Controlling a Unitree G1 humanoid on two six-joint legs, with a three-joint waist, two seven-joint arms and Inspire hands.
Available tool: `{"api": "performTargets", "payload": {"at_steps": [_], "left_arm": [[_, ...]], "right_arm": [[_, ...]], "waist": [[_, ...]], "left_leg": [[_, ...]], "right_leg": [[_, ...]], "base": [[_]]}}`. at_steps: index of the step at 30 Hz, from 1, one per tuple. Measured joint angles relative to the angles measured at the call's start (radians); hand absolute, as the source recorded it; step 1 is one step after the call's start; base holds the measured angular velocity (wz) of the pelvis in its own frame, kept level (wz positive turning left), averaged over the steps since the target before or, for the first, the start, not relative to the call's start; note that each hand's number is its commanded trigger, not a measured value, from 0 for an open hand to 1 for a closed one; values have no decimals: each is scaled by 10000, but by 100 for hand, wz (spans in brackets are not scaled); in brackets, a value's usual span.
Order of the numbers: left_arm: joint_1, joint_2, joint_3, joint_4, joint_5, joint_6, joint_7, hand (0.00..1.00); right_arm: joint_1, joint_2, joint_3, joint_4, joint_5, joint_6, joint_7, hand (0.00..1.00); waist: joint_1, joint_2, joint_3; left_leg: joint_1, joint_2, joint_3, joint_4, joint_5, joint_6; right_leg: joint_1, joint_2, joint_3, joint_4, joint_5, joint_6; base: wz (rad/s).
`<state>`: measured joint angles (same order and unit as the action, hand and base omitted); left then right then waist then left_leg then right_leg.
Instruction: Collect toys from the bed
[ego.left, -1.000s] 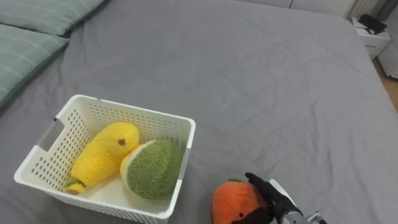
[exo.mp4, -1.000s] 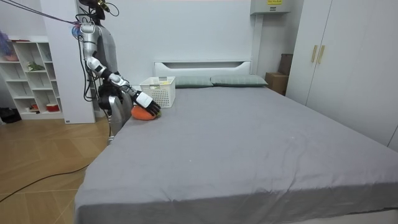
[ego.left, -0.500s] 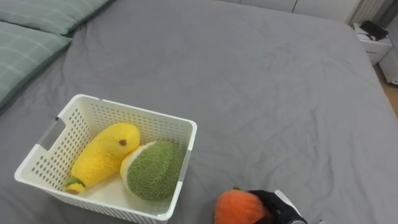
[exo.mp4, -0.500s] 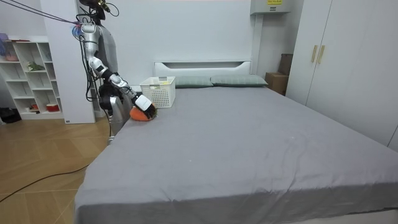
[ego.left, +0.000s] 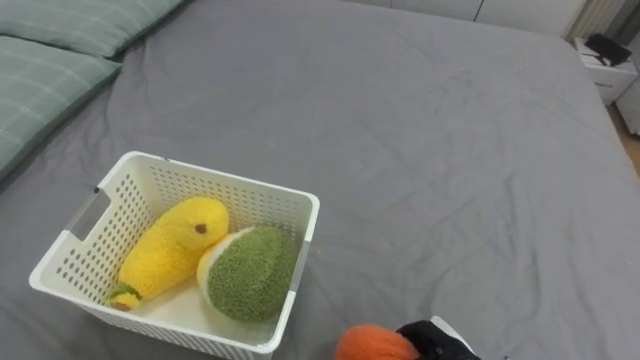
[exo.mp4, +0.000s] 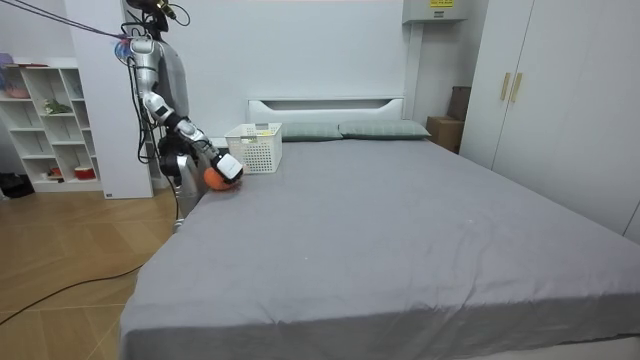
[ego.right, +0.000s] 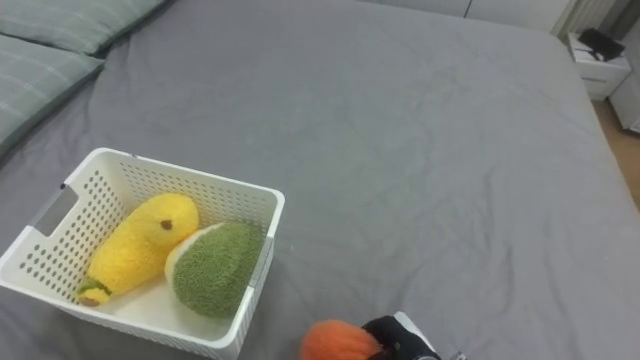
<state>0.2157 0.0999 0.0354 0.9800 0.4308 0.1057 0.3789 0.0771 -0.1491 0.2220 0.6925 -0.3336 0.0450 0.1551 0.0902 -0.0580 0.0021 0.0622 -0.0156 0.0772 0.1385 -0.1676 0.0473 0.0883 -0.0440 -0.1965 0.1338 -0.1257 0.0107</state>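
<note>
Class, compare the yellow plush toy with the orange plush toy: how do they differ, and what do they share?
The yellow plush toy is long; the orange plush toy is round. The yellow one lies in the white basket; the orange one is outside it. Nothing holds the yellow one; the right hand grips the orange one. Both are fuzzy soft toys.

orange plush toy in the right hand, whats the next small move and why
Probably carry the round orange plush toy left, over the rim of the white slotted plastic basket: the right hand grips it right of the basket, which holds a yellow plush toy and a green plush toy.
</note>
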Motion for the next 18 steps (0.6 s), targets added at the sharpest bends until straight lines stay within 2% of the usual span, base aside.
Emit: {"api": "performTargets", "payload": {"at_steps": [5, 8, 13, 16, 18], "left_arm": [[-53, 3, 4, -11, -29, -101, 3, 0], [-67, -1, -6, -30, -26, -253, 3, 0], [-85, 5, 5, -37, -49, -263, 3, 0], [-18, 5, 1, -173, -69, -281, 7, 0], [-19, 31, 50, -172, -58, -308, 18, 0]], "right_arm": [[-11, -7, 0, -270, -7, 6, -17, 100], [-10, -24, -55, -1116, -196, 1, -104, 100], [-104, -132, -325, -2761, -206, 5, -190, 100], [-194, -194, -551, -3326, -21, 5, -305, 100], [-196, -189, -751, -4022, 24, 10, -311, 100]], "waist": [[37, -15, 7], [4, -20, 26], [-41, -50, 45], [-32, -130, 65], [-41, -254, 117]], "left_leg": [[13, 1, 5, 80, 1, 0], [3, 2, 19, 67, -1, -1], [17, -2, 25, 80, 0, 0], [25, -15, 15, 72, 0, 1], [42, -17, 13, 65, 1, 1]], "right_leg": [[15, -3, -2, 14, 0, 0], [8, -5, 15, 14, -1, -3], [26, -8, 26, 12, -7, -7], [58, -23, 7, -9, -25, 9], [62, -22, 21, -7, -39, 12]], "base": [[0], [0], [0], [1], [0]]}}
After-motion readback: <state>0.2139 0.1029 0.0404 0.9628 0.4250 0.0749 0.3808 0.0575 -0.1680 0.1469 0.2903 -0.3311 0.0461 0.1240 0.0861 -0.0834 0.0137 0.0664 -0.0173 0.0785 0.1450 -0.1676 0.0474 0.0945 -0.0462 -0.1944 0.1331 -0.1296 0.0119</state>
